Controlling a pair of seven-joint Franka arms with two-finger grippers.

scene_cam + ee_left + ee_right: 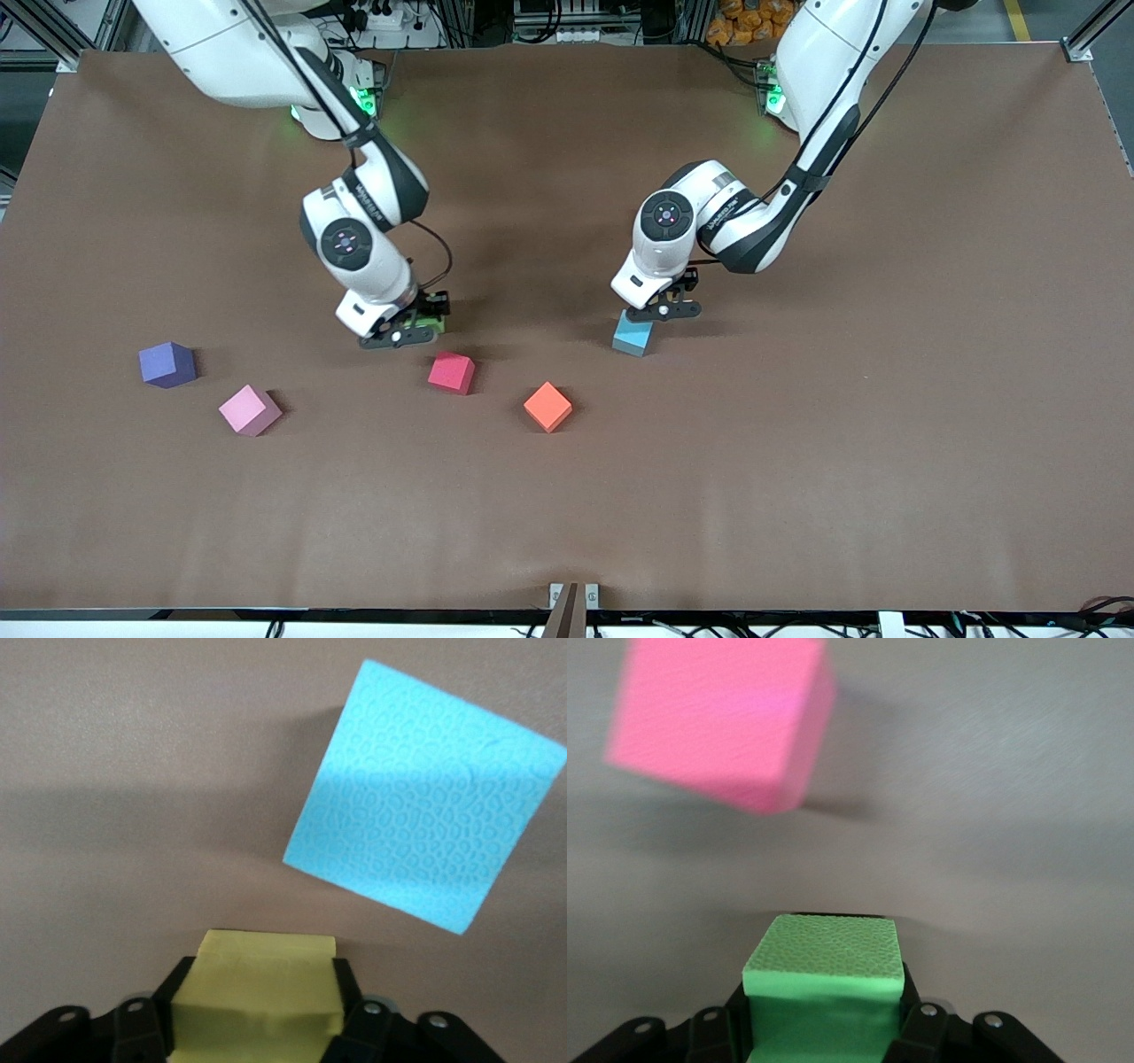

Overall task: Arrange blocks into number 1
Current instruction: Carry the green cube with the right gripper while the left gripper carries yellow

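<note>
The left gripper (257, 1014) has its two fingers closed against the sides of a small yellow matte foam cube (257, 992), low over the table just beside the light blue foam cube (633, 336), which lies on the brown table cover (797, 461). The right gripper (824, 1019) is likewise clamped on a green foam cube (824, 970), toward the right arm's end of the table from the light blue cube and close to the red foam cube (451, 372). In the front view it is hard to tell whether either held cube has left the cover.

The orange foam cube (547, 406) sits nearer the front camera than the light blue cube; the pink foam cube (249, 409) and the purple foam cube (166, 364) lie well apart from it toward the right arm's end.

The risks are probably these: soft foam squeezed near its edge can twist or slip out on lifting, and each held cube is carried so close to a loose neighbour that a sideways move could knock the light blue or red cube askew, spoiling a straight stroke for the numeral.
</note>
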